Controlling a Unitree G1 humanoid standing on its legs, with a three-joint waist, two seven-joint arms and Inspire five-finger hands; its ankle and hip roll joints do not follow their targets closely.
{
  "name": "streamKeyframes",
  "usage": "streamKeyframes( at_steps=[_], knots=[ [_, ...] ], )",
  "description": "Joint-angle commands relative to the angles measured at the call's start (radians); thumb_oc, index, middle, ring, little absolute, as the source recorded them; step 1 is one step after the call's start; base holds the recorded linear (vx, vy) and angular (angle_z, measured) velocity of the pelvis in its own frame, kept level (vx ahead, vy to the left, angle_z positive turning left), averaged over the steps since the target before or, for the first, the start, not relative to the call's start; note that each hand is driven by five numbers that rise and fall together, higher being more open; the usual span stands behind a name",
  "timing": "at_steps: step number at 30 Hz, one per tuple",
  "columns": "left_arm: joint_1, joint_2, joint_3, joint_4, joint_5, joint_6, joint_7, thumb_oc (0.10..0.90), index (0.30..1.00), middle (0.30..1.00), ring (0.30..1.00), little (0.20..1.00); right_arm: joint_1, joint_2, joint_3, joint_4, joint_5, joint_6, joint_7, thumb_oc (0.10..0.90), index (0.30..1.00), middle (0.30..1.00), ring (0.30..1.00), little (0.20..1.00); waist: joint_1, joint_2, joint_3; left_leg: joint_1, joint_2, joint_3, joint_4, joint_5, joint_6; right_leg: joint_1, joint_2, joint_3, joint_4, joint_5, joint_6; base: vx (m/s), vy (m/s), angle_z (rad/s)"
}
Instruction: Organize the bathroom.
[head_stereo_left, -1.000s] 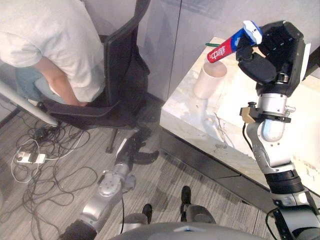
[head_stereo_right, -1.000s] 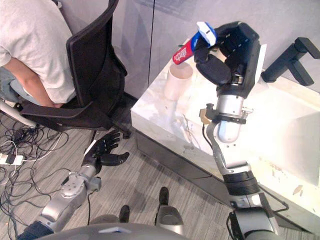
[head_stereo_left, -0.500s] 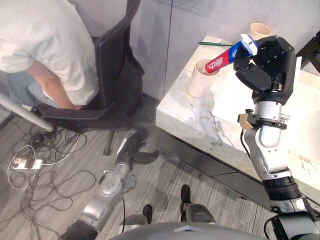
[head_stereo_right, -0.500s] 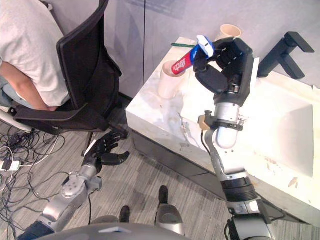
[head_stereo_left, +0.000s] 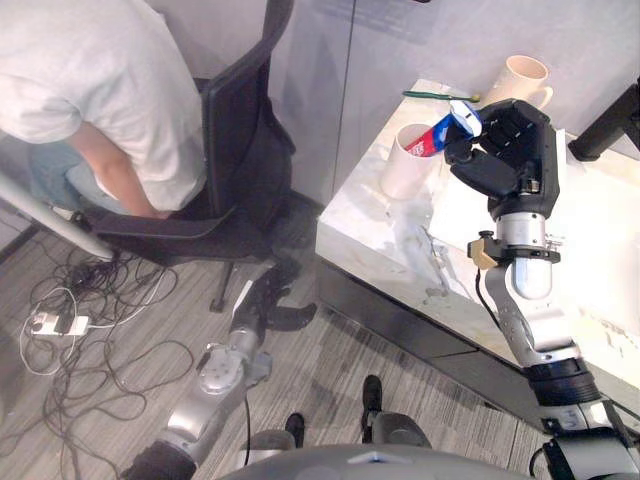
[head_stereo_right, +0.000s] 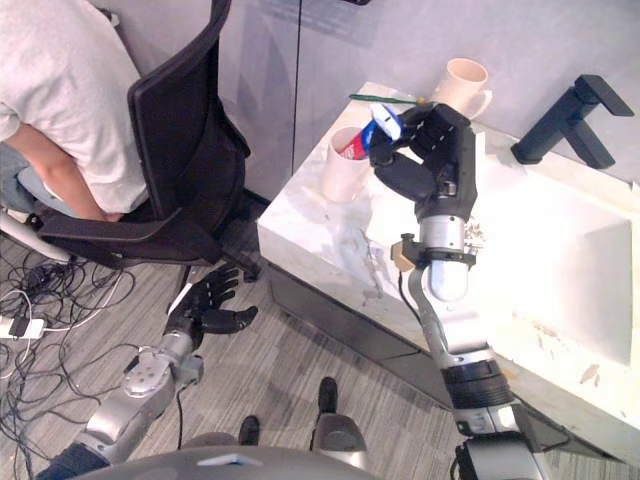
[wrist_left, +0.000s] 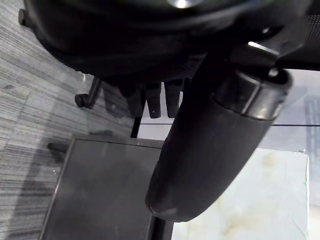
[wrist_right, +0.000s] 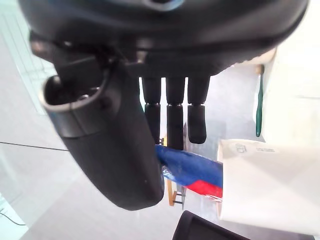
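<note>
Your right hand (head_stereo_right: 425, 160) has thumb and fingers (wrist_right: 176, 112) pinched on the toothpaste tube (head_stereo_right: 368, 134), whose lower end sits inside the near cup (head_stereo_right: 343, 166) at the bench (head_stereo_right: 310, 225) corner. A second cup (head_stereo_right: 462, 85) stands further back, with a green toothbrush (head_stereo_right: 385, 98) lying beside it. Your left hand (head_stereo_right: 208, 308) hangs low over the floor by the chair (head_stereo_right: 185, 150), fingers relaxed, holding nothing.

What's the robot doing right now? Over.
Right hand shut on toothpaste tube, its lower end inside the near cup. Left hand open, low over the floor. Nothing blocking.
</note>
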Motion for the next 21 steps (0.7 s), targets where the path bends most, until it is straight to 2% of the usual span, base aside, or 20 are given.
streamKeyframes(
  at_steps=[1, 10, 21],
  knots=[
    [-0.025, 0.009, 0.030, -0.029, 0.033, -0.084, -0.001, 0.800, 0.900, 0.900, 0.900, 0.900, -0.097, -0.030, -0.042, -0.032, -0.001, -0.064, -0.023, 0.800, 0.900, 0.900, 0.900, 0.900, 0.011, -0.027, -0.085, -0.008, -0.059, 0.086, 0.144, -0.154, 0.025, -0.042, 0.075, -0.029, 0.050, -0.078, 0.029, 0.02, -0.015, 0.14],
    [-0.007, 0.016, 0.033, -0.030, 0.040, -0.103, -0.010, 0.800, 0.900, 0.900, 0.900, 0.900, -0.082, -0.039, -0.046, -0.009, -0.051, -0.032, -0.064, 0.800, 0.900, 0.900, 0.900, 0.900, 0.015, -0.028, -0.082, -0.019, -0.055, 0.088, 0.148, -0.147, 0.021, -0.034, 0.076, -0.035, 0.052, -0.088, 0.026, 0.00, -0.002, 0.01],
    [-0.021, 0.011, 0.038, -0.014, 0.057, -0.094, 0.048, 0.800, 0.900, 0.900, 0.900, 0.900, -0.064, -0.047, -0.063, -0.006, -0.028, -0.019, -0.063, 0.800, 0.900, 0.900, 0.900, 0.900, -0.001, -0.027, -0.079, -0.017, -0.061, 0.095, 0.149, -0.160, 0.027, -0.045, 0.072, -0.016, 0.061, -0.082, 0.033, -0.02, 0.014, -0.01]
  ],
)
